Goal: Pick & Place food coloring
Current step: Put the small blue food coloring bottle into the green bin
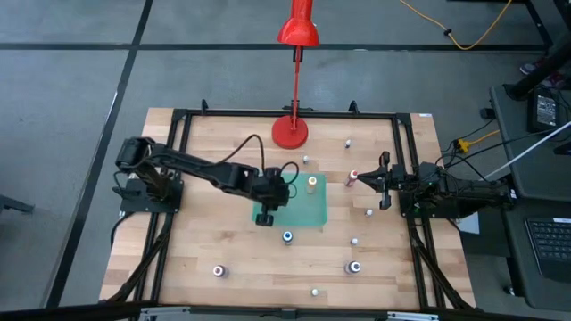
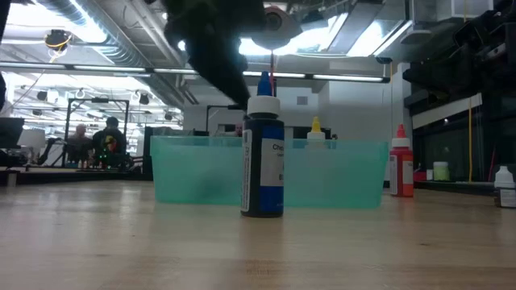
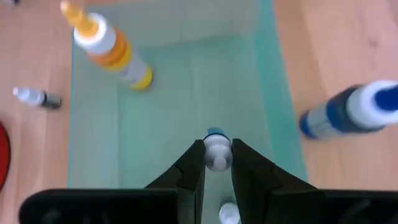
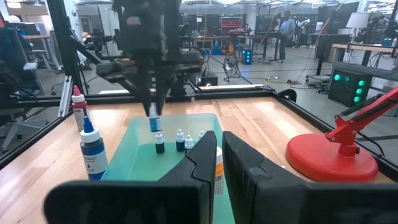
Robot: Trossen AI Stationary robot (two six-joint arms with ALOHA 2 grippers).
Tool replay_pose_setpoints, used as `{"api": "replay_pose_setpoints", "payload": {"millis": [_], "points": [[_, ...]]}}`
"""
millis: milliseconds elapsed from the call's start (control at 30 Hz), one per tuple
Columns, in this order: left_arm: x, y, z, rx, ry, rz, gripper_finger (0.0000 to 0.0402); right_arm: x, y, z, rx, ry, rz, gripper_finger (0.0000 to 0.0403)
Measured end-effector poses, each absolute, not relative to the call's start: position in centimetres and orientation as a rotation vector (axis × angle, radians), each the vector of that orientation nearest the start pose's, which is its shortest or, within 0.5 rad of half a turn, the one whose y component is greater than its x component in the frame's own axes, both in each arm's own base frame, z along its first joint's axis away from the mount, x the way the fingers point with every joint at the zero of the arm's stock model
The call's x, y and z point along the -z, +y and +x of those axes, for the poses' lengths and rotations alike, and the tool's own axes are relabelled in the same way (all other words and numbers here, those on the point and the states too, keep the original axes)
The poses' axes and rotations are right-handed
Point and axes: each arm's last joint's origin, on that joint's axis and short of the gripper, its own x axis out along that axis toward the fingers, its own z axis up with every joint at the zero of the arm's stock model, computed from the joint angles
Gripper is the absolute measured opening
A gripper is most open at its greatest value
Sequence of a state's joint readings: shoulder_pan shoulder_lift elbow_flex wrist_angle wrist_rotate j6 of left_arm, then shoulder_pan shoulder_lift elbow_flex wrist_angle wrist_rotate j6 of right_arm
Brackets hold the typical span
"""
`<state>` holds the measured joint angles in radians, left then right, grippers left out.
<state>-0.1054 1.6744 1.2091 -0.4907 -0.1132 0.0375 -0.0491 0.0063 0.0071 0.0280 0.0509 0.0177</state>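
Left tool point(image 3: 217, 163) pinching small bottle point(image 3: 217, 149), teal tray point(image 3: 186, 81), wooden table point(image 1: 241, 267)

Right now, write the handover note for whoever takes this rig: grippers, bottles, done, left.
Left gripper: shut on a small white-capped bottle, hanging over the green tray.
Right gripper: shut, holding nothing, waiting at the table's right side.
Done: a few small bottles and an orange-capped bottle stand in the tray.
Left: release the held bottle, then collect those loose on the table, including the blue bottle beside the tray and the red-capped bottle.
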Motion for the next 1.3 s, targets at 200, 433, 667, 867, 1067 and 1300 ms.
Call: {"api": "replay_pose_setpoints", "payload": {"millis": [200, 433, 667, 867, 1067, 1300], "points": [[-21.3, -2.7, 34.8, 0.0, 1.054, 0.136, 0.0056, -16.8, -0.6, 9.7, 0.1, -0.03, 0.018, 0.0031], [-19.3, -2.1, 35.6, 0.003, 1.11, 0.12, 0.0056, -16.8, -0.6, 9.7, 0.1, -0.03, 0.018, 0.0031], [-18.4, -2.1, 35.8, -0.004, 1.134, 0.094, 0.0056, -16.8, -0.6, 9.7, 0.1, -0.03, 0.018, 0.0031], [-18.3, -2.0, 35.6, -0.029, 1.154, 0.075, 0.0056, -16.8, -0.6, 9.7, 0.1, -0.03, 0.018, 0.0031], [-17.8, -2.3, 35.3, -0.067, 1.168, 0.013, 0.0056, -16.8, -0.6, 9.7, 0.1, -0.03, 0.018, 0.0031], [-17.8, -3.1, 35.3, -0.089, 1.159, -0.024, 0.0056, -16.8, -0.6, 9.7, 0.1, -0.03, 0.018, 0.0031]]}}
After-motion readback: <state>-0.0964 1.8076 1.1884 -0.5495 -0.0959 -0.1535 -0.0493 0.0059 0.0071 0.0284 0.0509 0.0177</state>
